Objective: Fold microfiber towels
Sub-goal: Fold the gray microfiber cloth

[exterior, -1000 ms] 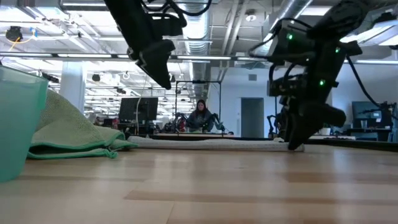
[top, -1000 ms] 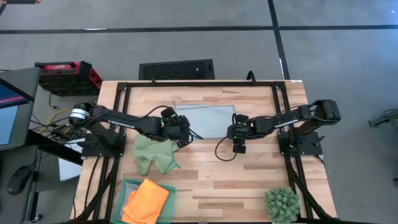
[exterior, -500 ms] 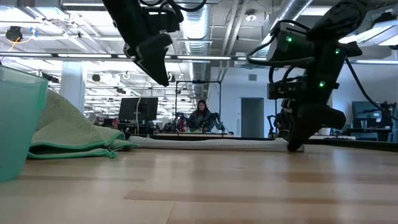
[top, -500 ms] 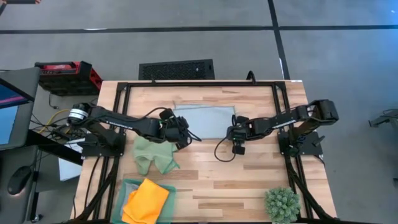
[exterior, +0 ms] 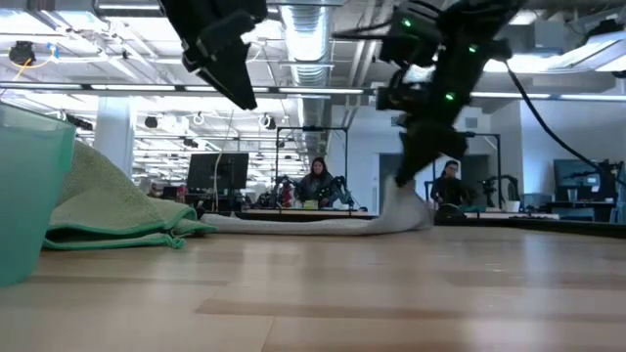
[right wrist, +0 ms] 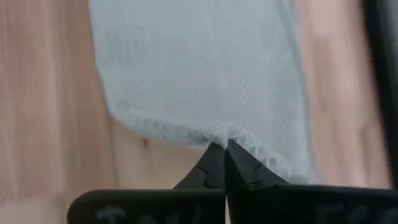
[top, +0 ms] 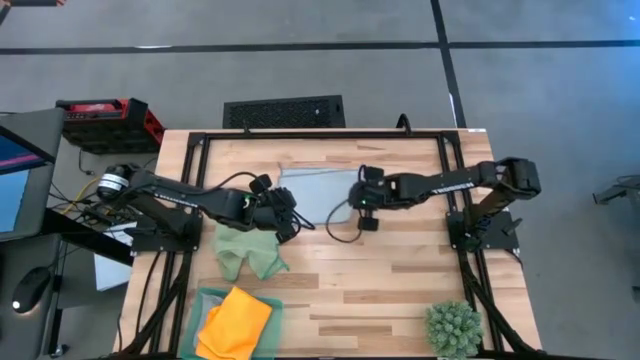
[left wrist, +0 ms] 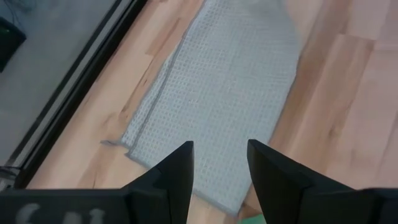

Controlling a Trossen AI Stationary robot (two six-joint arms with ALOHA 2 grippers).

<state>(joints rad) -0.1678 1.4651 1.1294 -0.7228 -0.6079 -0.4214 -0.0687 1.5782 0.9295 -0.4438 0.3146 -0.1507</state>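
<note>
A pale grey-blue microfiber towel (top: 312,192) lies folded flat at the table's far middle, and its right end rises off the wood (exterior: 403,207). My right gripper (top: 354,206) is shut on that raised end. My left gripper (top: 287,222) hangs open above the towel's left near corner (left wrist: 186,162), touching nothing. A light green towel (top: 250,250) lies crumpled on the table near the left. An orange towel (top: 236,320) rests on the green tray (top: 205,300) at the near edge. My right gripper pinches the edge of the towel's right end (right wrist: 219,135) between its two shut fingertips. The fingers slant down from the table's right. That end is lifted clear and curls up (exterior: 396,196). The rest of the towel lies flat on the table.
A spiky green plant (top: 452,328) stands at the near right corner. A black frame (top: 320,134) runs along the table's far edge and sides. A black cable (top: 338,228) loops below my right gripper. Bare wood (top: 380,270) lies in the near middle.
My right gripper has shut on the towel's right end, then risen and gone toward the table's left edge. That end has lifted and started to fold over, while the left part has stayed flat. My left gripper has risen a little, still open.
</note>
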